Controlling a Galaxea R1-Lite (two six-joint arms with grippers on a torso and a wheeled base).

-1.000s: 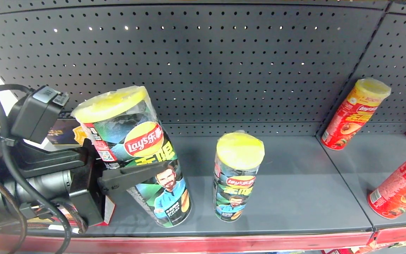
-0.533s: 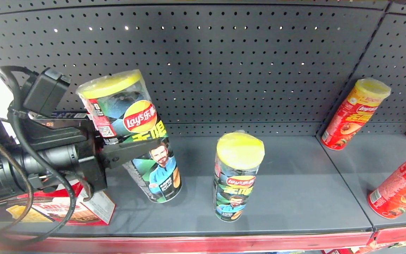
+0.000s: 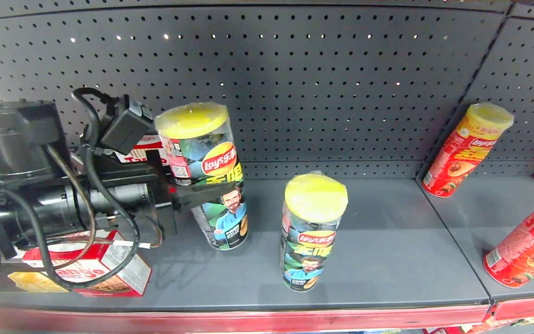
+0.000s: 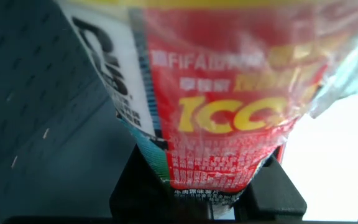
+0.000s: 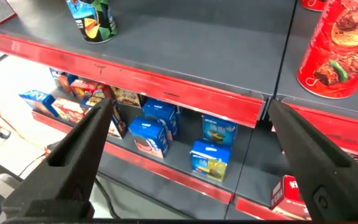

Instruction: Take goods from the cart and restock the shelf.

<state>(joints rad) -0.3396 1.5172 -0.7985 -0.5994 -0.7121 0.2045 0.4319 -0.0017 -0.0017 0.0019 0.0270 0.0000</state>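
My left gripper [image 3: 209, 191] is shut on a green chip can [image 3: 204, 157] with a yellow lid, gripping its middle. The can stands nearly upright toward the back left of the grey shelf board [image 3: 387, 250], its base at or just above the board. In the left wrist view the can [image 4: 229, 112] looms close, with the gripper [image 4: 207, 199] clamped around its lower part. A second green can [image 3: 312, 232] stands upright to the right of the held one and nearer the front. My right gripper [image 5: 197, 162] hangs open in front of the shelf's red front edge [image 5: 166, 84], holding nothing.
A red and yellow box [image 3: 88, 273] lies at the shelf's front left under my left arm. Red chip cans [image 3: 466, 148] [image 3: 526, 250] stand on the neighbouring board to the right. The perforated back panel [image 3: 295, 93] closes the rear. Blue boxes [image 5: 157, 127] fill the lower shelf.
My left arm has carried the green can rightward and deeper into the shelf. The can now stands straighter, closer to the second can. The box at the front left has become uncovered.
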